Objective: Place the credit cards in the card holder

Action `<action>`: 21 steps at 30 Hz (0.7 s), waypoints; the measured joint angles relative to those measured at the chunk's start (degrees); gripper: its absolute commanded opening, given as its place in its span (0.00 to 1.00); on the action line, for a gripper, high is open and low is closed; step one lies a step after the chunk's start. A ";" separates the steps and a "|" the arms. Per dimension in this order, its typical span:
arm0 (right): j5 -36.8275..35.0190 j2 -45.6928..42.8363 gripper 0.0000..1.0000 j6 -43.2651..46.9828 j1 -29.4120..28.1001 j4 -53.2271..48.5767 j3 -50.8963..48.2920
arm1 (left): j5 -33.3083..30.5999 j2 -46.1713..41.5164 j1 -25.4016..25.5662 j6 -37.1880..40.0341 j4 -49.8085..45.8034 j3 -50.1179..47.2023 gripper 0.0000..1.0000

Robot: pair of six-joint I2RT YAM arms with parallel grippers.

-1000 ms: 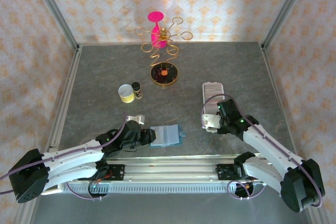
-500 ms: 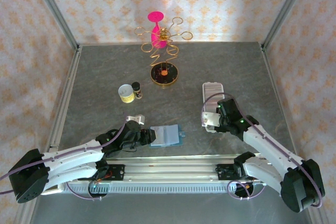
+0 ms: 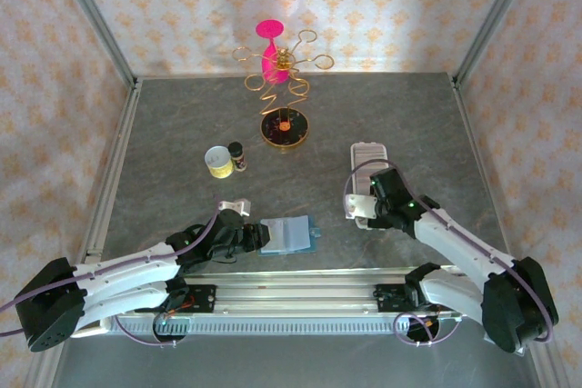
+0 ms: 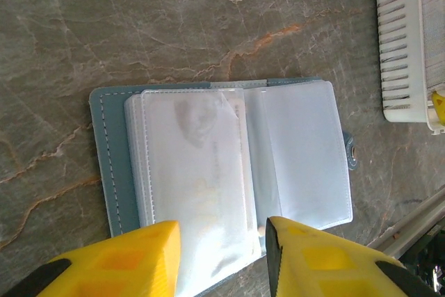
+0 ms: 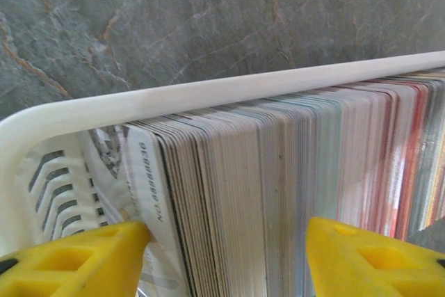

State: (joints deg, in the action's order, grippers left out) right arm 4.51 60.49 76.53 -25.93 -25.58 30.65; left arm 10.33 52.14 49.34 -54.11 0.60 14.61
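Observation:
The card holder [image 3: 368, 154] is the open teal wallet; a long white ridged tray stands at the right of the table. In the right wrist view its rim [image 5: 208, 92] runs across, and a dense row of credit cards [image 5: 278, 193] stands on edge inside it. My right gripper [image 5: 226, 259] is open over the tray's near end [image 3: 362, 211], its yellow fingers astride part of that row. A pale card with printed digits [image 5: 149, 193] leans beside the left finger. My left gripper [image 4: 222, 259] hovers open over the near edge of the open teal wallet [image 4: 111, 165], whose cloudy sleeves [image 4: 201, 172] hide their contents.
A gold wire stand with a pink piece [image 3: 282, 70] rises at the back on a round base [image 3: 285, 129]. A yellow-white cup [image 3: 217, 161] and a small dark bottle [image 3: 237, 155] stand left of centre. A metal rail [image 3: 300, 283] runs along the near edge.
My right gripper's jaws have spread apart and its wrist has shifted slightly left over the tray's near end. The left arm and wallet have not moved.

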 measured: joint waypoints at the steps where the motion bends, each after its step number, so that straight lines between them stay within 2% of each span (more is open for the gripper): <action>1: 0.02 0.17 0.55 -0.02 -0.07 -0.17 0.11 | 0.00 0.00 0.00 0.00 0.02 0.00 0.38; 6: 0.02 -0.20 0.40 -0.44 -0.17 -0.90 0.33 | 0.00 0.00 0.00 0.00 0.13 -0.09 0.37; 9: 0.00 -0.79 0.36 -0.48 -0.17 -1.25 0.33 | 0.02 0.00 0.00 0.00 0.15 -0.11 0.37; 13: 0.09 -1.60 0.26 -0.74 -0.20 -1.95 0.33 | 0.04 0.00 0.00 -0.02 0.17 -0.11 0.35; 17: 0.26 -2.60 0.19 -1.11 -0.28 -2.86 0.33 | 0.24 0.00 0.00 -0.24 0.28 -0.15 0.34; 21: 0.42 -3.37 0.16 -1.36 -0.31 -3.56 0.33 | 0.26 0.00 0.00 -0.42 0.35 -0.22 0.33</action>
State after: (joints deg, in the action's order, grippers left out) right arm 4.93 57.12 75.18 -26.24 -29.15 30.98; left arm 10.59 52.14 49.34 -54.52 0.95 14.39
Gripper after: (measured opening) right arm 0.174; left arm 0.338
